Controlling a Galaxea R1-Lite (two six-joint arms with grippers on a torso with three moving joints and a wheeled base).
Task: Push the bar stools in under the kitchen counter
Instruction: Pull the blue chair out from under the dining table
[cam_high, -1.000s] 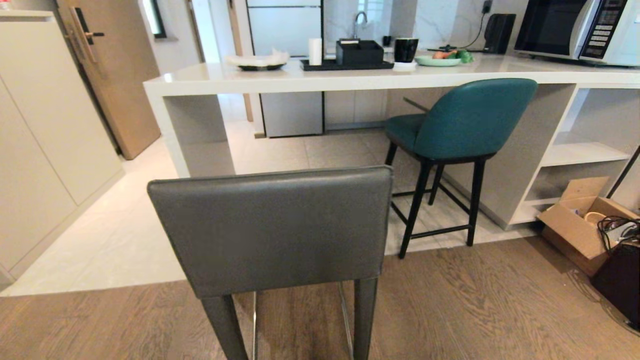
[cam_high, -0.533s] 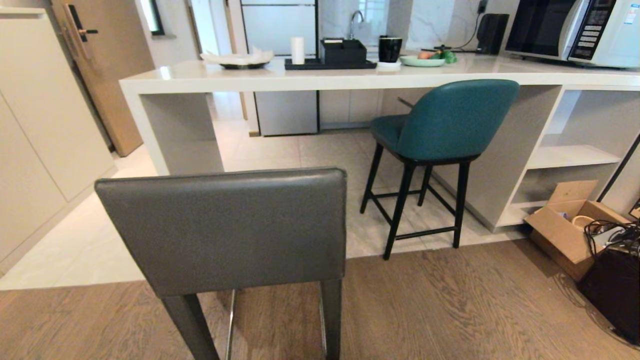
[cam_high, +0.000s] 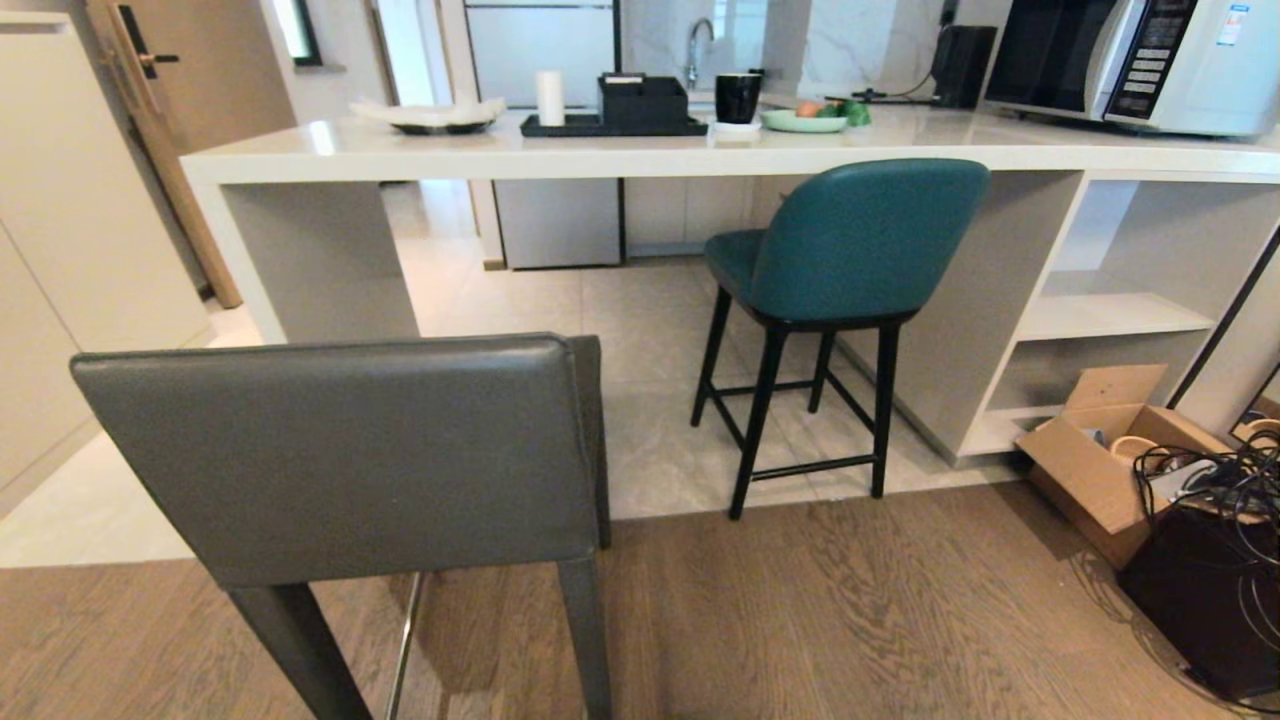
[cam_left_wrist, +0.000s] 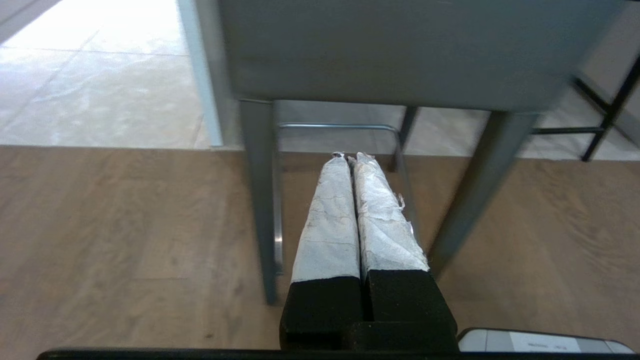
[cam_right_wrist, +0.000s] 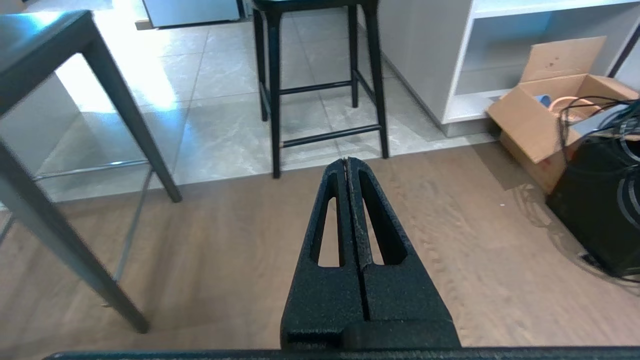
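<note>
From the head view, a cardboard box is sitting open on the floor with cables spilling beside it; the grey stool is standing on the wood floor, back toward the camera, well apart from the counter, while the teal stool is sitting partly under it. In the left wrist view, the left hand is hanging pressed together, empty, behind the grey stool's legs. In the right wrist view, the right hand is likewise closed on nothing, pointing toward the teal stool's black legs.

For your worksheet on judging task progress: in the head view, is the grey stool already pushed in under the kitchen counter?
No, the grey stool stands on the wooden floor, well short of the kitchen counter.
</note>
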